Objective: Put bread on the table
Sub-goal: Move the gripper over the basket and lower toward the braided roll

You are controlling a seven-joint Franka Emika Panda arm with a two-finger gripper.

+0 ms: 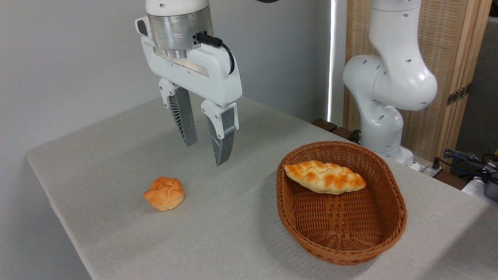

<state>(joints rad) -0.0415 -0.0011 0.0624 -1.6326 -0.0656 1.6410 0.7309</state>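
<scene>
Braided bread loaf [325,177]: lies inside the oval wicker basket [393,229], against its far wall. Knotted bun [164,193]: on the grey-clothed table [233,233], left of the basket. Gripper [206,149]: above the table, fingers parted, holding nothing. No legible writing or labels.

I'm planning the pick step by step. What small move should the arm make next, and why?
Probably swing the tool rightward until it is above the long braided loaf. The loaf lies in the oval brown wicker basket, not on the grey cloth table, and the open, empty tool hangs above the table, nearer the small round bun.
</scene>
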